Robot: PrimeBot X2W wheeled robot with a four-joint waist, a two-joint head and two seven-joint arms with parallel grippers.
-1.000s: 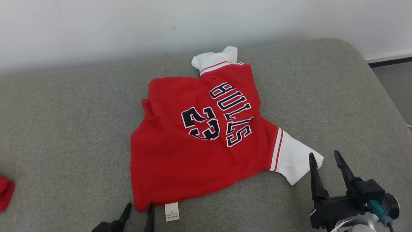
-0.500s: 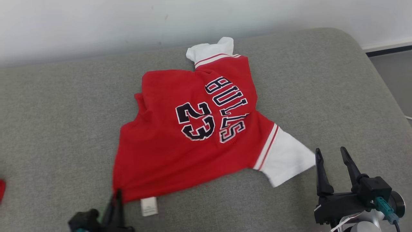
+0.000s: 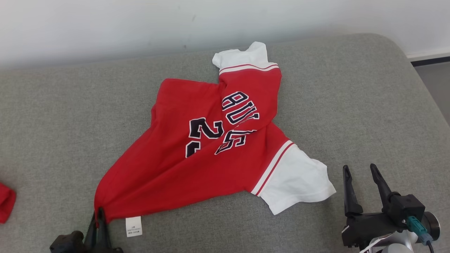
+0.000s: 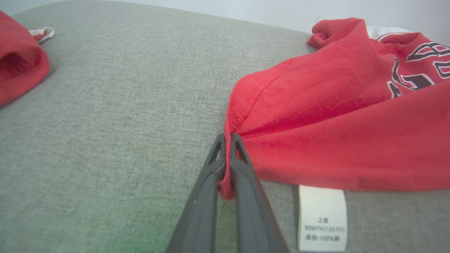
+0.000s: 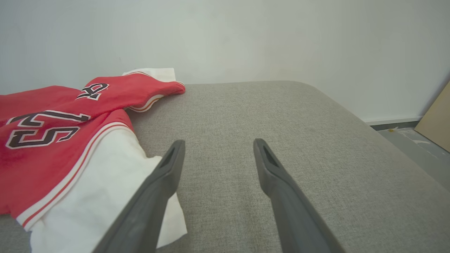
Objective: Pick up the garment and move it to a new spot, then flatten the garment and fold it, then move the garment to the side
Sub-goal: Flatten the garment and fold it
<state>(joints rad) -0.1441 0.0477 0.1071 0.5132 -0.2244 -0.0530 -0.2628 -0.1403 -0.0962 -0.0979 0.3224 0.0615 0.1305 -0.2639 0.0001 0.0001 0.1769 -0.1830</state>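
My left gripper (image 4: pixel 227 138), just beside the care label (image 4: pixel 321 218), clamps the hem corner of the garment (image 3: pixel 182 165) spread beyond that label; my right gripper (image 3: pixel 359 168) gapes empty. I should drag low, slowly.

Bare cushion (image 3: pixel 369 105) right of garment (image 3: pixel 175 175) (wide passage); second red cloth (image 3: pixel 5 207) at far left edge.

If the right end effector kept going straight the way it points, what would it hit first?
The right end effector likely meets only bare cushion, then the wall; the white sleeve lies beside its path. Depth unclear.
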